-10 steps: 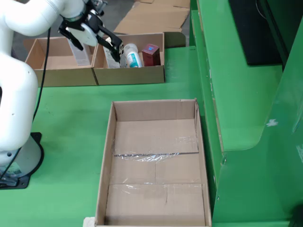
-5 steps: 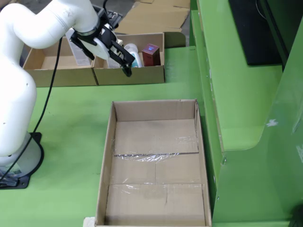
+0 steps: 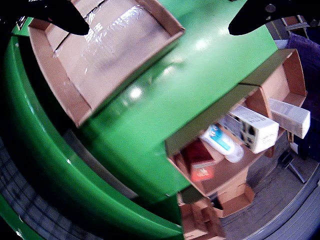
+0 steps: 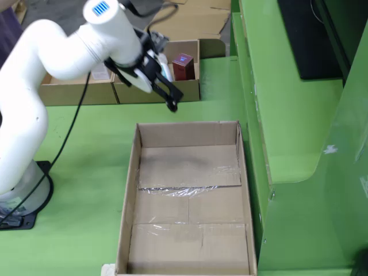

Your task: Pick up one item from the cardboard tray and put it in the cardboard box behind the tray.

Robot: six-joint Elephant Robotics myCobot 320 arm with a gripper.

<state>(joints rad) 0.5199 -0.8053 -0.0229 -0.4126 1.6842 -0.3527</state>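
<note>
The long cardboard tray (image 4: 246, 190) lies in the middle of the green table and holds nothing but tape; its wall (image 3: 55, 85) shows in the wrist view. Behind it stands a cardboard box (image 4: 184, 90) holding a dark red box (image 4: 183, 65) and a white bottle (image 4: 167, 69), partly hidden by the arm. The wrist view shows that box (image 3: 210, 125) with the red box (image 3: 200, 162), the blue-labelled bottle (image 3: 222, 142) and a white carton (image 3: 255, 127). My gripper (image 4: 168, 96) hangs over the green strip between box and tray, open and empty (image 3: 160, 20).
A second cardboard box (image 4: 69, 92) stands left of the first, with a white carton (image 3: 290, 115) in it. A raised green ledge (image 4: 287, 115) runs along the right. The robot's base (image 4: 23, 201) sits at the left. Flattened cardboard (image 4: 184, 23) lies behind the boxes.
The gripper has swung from above the boxes to the right and toward the tray, now past the box's front wall. It stays open and carries nothing.
</note>
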